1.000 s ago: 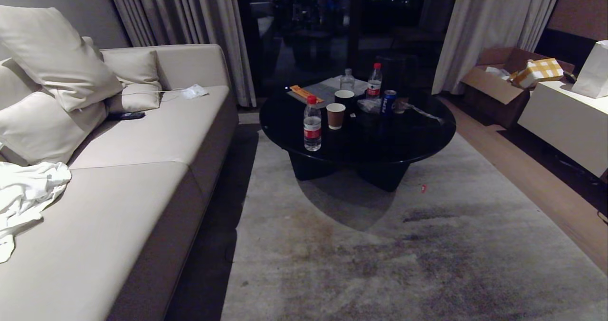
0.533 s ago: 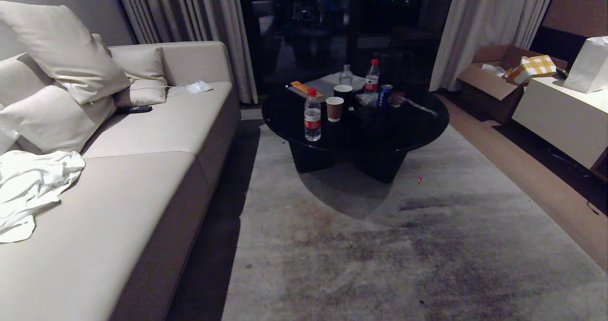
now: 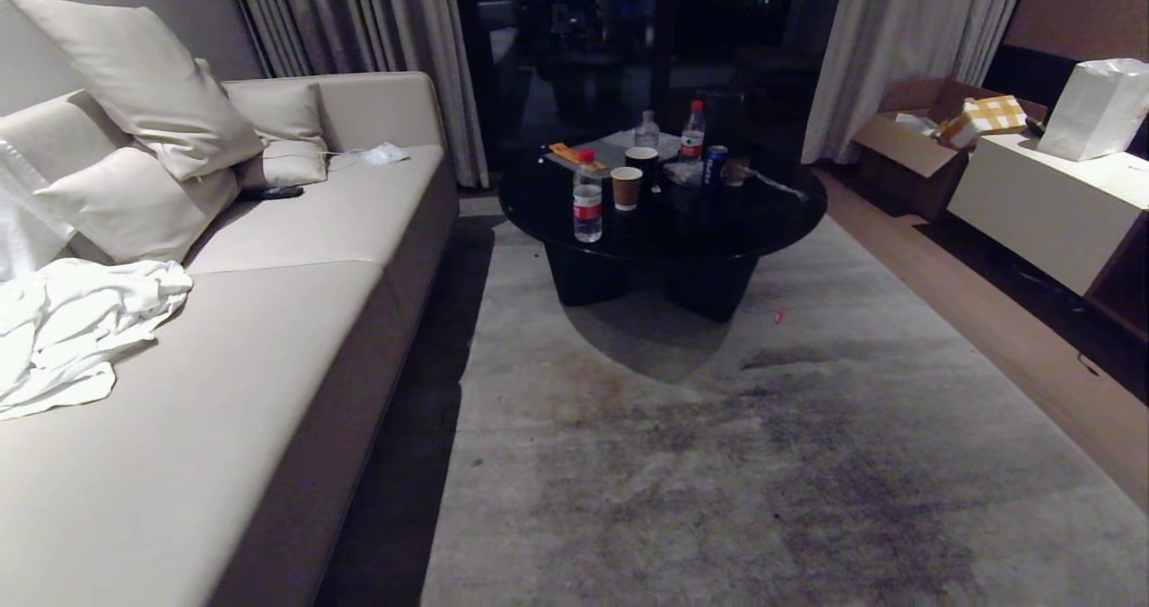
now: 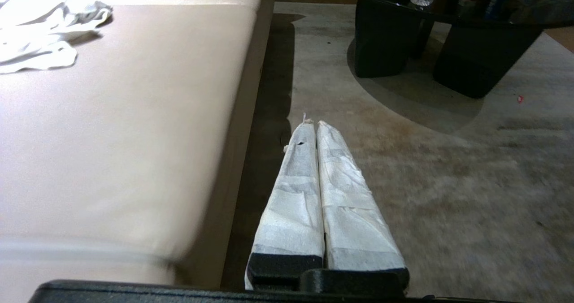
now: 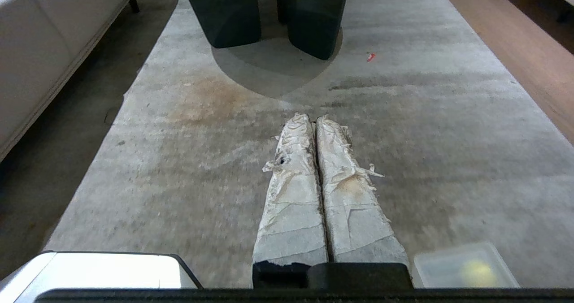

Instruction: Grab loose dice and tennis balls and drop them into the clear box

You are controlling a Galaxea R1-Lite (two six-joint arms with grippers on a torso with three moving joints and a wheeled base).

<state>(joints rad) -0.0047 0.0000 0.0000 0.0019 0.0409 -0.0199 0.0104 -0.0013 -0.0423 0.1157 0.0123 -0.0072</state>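
The clear box (image 5: 450, 260) lies on the rug beside my base and shows only in the right wrist view, past the gripper's mount. A blurred yellow-green shape (image 5: 476, 272) rests inside it; I cannot tell whether it is a tennis ball or a die. No loose dice or tennis balls show in any view. My left gripper (image 4: 312, 123) is shut and empty, held low over the rug next to the sofa front. My right gripper (image 5: 314, 117) is shut and empty too, pointing along the rug toward the table. Neither arm appears in the head view.
A beige sofa (image 3: 269, 338) with cushions and a white cloth (image 3: 81, 329) runs along the left. A black round coffee table (image 3: 772, 230) carrying bottles and cups stands ahead on the grey rug (image 3: 718, 463). A cardboard box (image 3: 902, 145) and a white cabinet (image 3: 1050, 203) stand right.
The whole head view has shifted: the table and sofa now sit farther off and higher in the picture, so the camera has backed away. Nothing in the room has moved.
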